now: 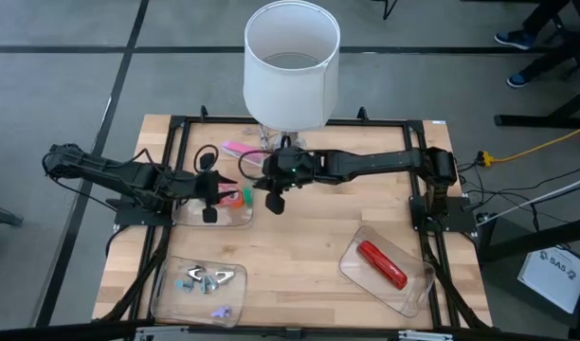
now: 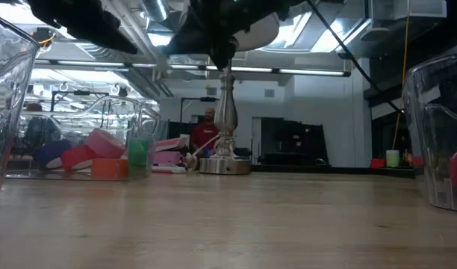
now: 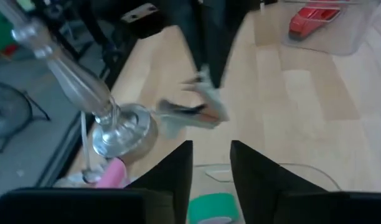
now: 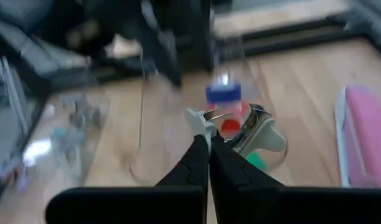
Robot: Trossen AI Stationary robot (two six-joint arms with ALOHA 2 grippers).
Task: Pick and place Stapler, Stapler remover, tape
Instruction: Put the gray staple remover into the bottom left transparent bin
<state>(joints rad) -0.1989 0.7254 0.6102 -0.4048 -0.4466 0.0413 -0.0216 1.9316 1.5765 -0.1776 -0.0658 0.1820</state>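
Tape rolls [image 1: 235, 199] in several colours are gathered in a clear container [image 1: 190, 216] near the left side of the bench [image 1: 299, 256]; in the low view they are seen as pink, red, orange and green pieces behind its clear wall. The left tool [image 1: 209, 210] is held above this container, its arm reaching in from the left edge of the bench. Its two fingers [image 3: 175, 174] are seen parted, with a green roll [image 3: 210, 208] below the gap and nothing between them.

The right arm is stretched across the back of the bench from the right side, and the right tool [image 1: 274, 201] is placed just beside the container, close to the left tool. Its fingers [image 4: 197, 165] are pressed together on a stapler remover [image 4: 253, 134], which is pinched at one pale wing and hangs at the tips.

A red stapler [image 1: 381, 264] is lying in a second clear tray [image 1: 352, 267] at the right front. More stapler removers [image 1: 208, 278] are lying in a third tray [image 1: 167, 294] at the left front. A pink stapler [image 1: 238, 148] is lying on the bench beside the base of a lamp [image 1: 290, 66], behind both tools.
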